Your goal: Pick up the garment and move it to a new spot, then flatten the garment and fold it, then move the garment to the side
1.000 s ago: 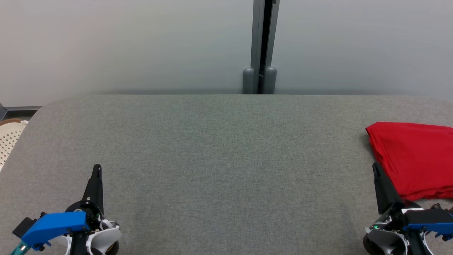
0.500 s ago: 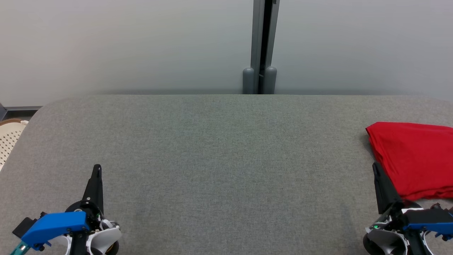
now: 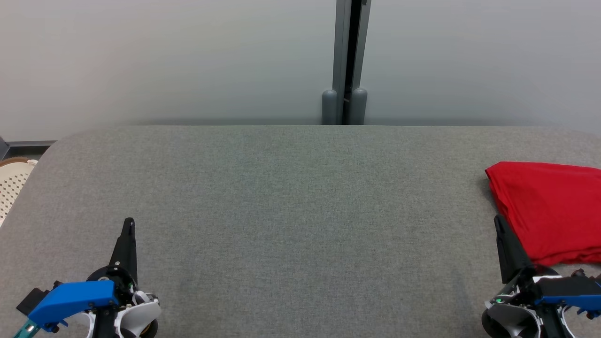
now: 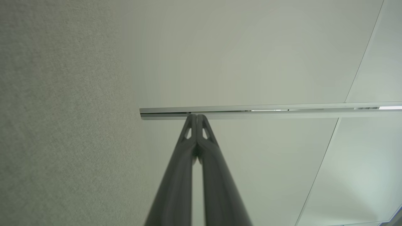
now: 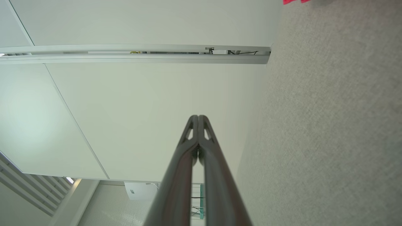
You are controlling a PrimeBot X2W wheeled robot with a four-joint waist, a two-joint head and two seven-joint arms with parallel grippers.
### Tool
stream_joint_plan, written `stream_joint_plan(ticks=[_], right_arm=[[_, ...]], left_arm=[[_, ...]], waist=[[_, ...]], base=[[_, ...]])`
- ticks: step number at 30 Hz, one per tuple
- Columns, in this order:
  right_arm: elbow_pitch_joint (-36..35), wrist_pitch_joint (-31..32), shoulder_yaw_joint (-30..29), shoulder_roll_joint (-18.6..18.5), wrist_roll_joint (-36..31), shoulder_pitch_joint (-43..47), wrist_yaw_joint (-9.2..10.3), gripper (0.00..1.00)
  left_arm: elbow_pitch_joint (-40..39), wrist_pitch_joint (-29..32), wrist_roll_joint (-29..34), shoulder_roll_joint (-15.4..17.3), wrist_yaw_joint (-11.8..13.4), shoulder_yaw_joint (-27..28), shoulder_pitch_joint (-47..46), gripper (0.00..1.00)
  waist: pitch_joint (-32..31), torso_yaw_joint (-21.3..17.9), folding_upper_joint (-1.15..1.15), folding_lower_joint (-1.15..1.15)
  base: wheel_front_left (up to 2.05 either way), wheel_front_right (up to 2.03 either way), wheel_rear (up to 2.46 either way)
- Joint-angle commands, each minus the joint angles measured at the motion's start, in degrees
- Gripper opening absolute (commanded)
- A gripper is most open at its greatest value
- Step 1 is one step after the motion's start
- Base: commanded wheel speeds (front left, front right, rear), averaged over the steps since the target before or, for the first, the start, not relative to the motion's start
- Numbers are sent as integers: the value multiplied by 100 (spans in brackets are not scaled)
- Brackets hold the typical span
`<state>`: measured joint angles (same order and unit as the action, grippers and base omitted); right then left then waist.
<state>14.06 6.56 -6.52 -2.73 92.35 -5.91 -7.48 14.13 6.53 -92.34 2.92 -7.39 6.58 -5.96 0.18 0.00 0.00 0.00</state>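
A red garment (image 3: 551, 209) lies folded at the right edge of the grey fabric table (image 3: 300, 211), partly cut off by the head view's border. A sliver of the garment (image 5: 293, 1) shows at the top of the right wrist view. My right gripper (image 3: 497, 220) rests at the lower right, just left of the garment's near corner, fingers pressed together and holding nothing. My left gripper (image 3: 128, 221) sits at the lower left, far from the garment, also shut and empty. In each wrist view the two fingertips (image 4: 197, 116) (image 5: 198, 117) meet with nothing between them.
A pale wall with a grey vertical post (image 3: 345, 61) stands behind the table's far edge. A cream perforated basket (image 3: 11, 183) sits off the table's left side. The table's rounded far left corner (image 3: 65, 138) is in view.
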Motion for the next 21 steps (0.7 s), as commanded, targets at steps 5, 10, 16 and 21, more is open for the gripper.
stream_joint_plan(ticks=[5,10,16,21], right_arm=[[-19,14,-11,-27,14,-61,-2,0],[-19,14,-11,-27,14,-61,-2,0],[-19,14,-11,-27,14,-61,-2,0],[-19,14,-11,-27,14,-60,-2,0]], left_arm=[[-22,20,-15,-10,-26,9,-64,0],[-22,20,-15,-10,-26,9,-64,0],[-22,20,-15,-10,-26,9,-64,0],[-22,20,-15,-10,-26,9,-64,0]], waist=[[0,0,0,0],[0,0,0,0],[0,0,0,0],[0,0,0,0]], base=[[0,0,0],[0,0,0],[0,0,0],[0,0,0]])
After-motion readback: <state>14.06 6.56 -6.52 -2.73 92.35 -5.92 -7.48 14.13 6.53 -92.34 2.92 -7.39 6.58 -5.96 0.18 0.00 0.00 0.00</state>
